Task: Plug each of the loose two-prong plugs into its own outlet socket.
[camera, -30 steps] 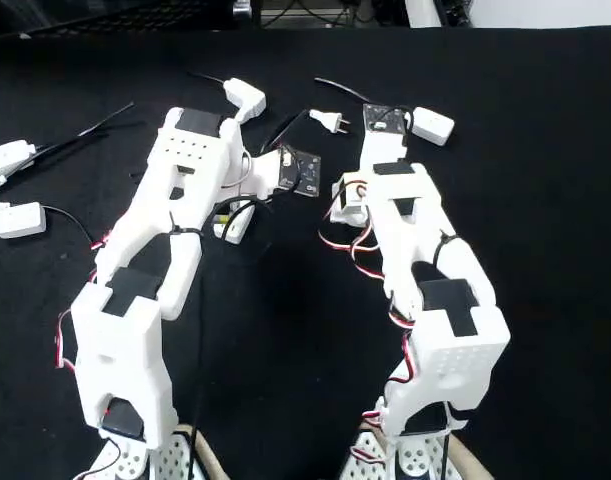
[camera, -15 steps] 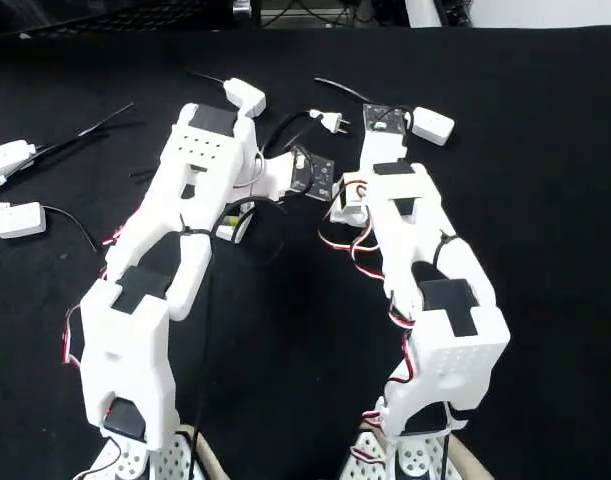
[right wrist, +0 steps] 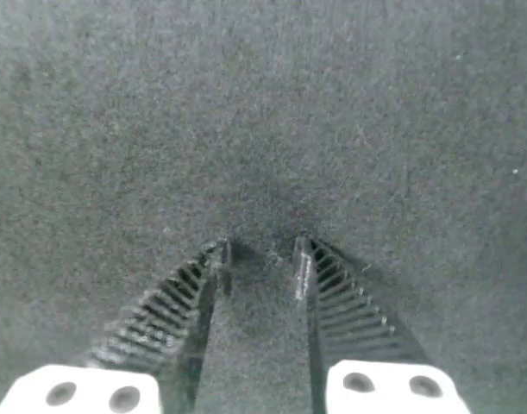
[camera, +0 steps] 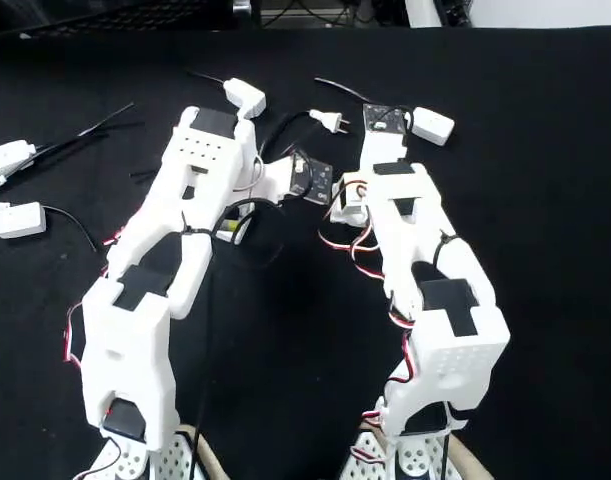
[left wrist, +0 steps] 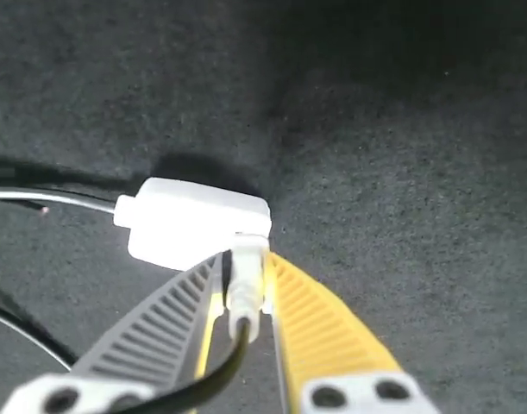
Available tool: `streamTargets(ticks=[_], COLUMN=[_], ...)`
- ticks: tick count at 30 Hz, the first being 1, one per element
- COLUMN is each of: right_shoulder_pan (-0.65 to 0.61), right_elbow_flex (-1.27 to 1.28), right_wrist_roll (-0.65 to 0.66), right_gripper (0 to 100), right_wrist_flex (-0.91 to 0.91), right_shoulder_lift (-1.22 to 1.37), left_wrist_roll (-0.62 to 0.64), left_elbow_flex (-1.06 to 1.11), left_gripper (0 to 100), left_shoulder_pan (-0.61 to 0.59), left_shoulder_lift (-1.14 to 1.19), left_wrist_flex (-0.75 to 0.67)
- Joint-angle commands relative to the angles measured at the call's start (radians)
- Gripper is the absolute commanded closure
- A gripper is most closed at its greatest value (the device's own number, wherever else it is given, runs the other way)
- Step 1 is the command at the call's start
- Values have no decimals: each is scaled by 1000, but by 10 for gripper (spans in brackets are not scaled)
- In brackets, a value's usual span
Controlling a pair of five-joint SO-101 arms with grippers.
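My left gripper (left wrist: 244, 263) is shut on a small white two-prong plug (left wrist: 246, 280) with a black cable. The plug's front end meets the side of a white outlet socket (left wrist: 194, 228) lying on the black cloth; its prongs are hidden. From above, the yellow finger (camera: 229, 228) peeks out under the left arm. My right gripper (right wrist: 261, 254) is open a little, its tips down on bare cloth with nothing between them. A loose white plug (camera: 331, 121) lies at the back between the arms, near a white socket (camera: 432, 126).
Another white socket (camera: 245, 97) with a black cable lies at the back by the left arm. Two more white blocks (camera: 7, 158) (camera: 18, 220) with cables sit at the far left edge. Black cloth (camera: 545, 250) covers the table.
The left arm has swung slightly to the right and a little toward the front, carrying its wrist closer to the right arm. The right arm has stayed still.
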Motion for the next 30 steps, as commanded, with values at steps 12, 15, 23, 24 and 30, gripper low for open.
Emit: streamTargets(ticks=[12, 15, 23, 24, 30], right_shoulder_pan=[44, 44, 44, 44, 44], right_elbow_flex=[10, 10, 10, 10, 10], right_wrist_roll=[-6, -6, -6, -6, -6], right_gripper=[843, 843, 843, 843, 843], right_wrist_flex=[9, 9, 9, 9, 9], right_shoulder_lift=[-28, -28, -28, -28, -28], left_wrist_roll=[-244, -244, -206, -190, -135], left_elbow_flex=[-145, -145, -145, -140, -139], left_gripper=[972, 972, 972, 972, 973], left_shoulder_pan=[-58, -70, -41, -27, 35], left_shoulder_lift=[166, 181, 183, 186, 187], left_wrist_flex=[-37, -37, -35, -35, 5])
